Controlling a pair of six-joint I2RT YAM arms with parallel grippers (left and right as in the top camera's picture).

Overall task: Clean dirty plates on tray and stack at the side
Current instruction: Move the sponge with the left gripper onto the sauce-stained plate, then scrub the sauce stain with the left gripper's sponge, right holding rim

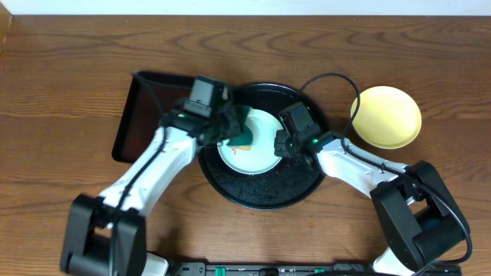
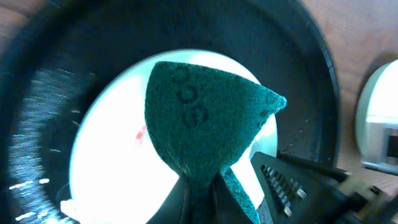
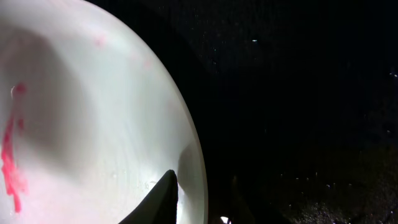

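Table: brown wood planks (image 1: 69, 92) fill the overhead view, with both arm bases at the near edge.
Round black tray: (image 1: 268, 188) sits mid-table, glossy and speckled with wet, and both grippers work over it.
Rectangular tray: (image 1: 130, 126) dark, touching or just beside the round tray's left side, partly behind the left arm.
Yellow plate: (image 1: 386, 116) on the bare wood to the right, off the tray and apart from it; looks clean from above.
Pale plate: (image 1: 257, 157) lies flat on the round tray, left of its centre.
Sponge: (image 2: 199, 118) teal, folded to a wedge over the plate's far-left part.
Left gripper: (image 2: 199, 193) pinched tight on the sponge's narrow end.
Right gripper: (image 3: 199, 199) part open at the pale plate's right rim, one finger over the inside, the other outside it.
Red smear: (image 1: 244, 147) on the plate just nearer the robot than the sponge; in the right wrist view it runs along the side opposite the rim between the open fingers.
Deciding relation: the smear lies just beside the sponge, so the left arm is nearer and the wipe likely comes toward the robot.
Hard to tell: whether the sponge touches the plate; what lies under it; the outer right finger is lost in the dark; no third plate is visible.
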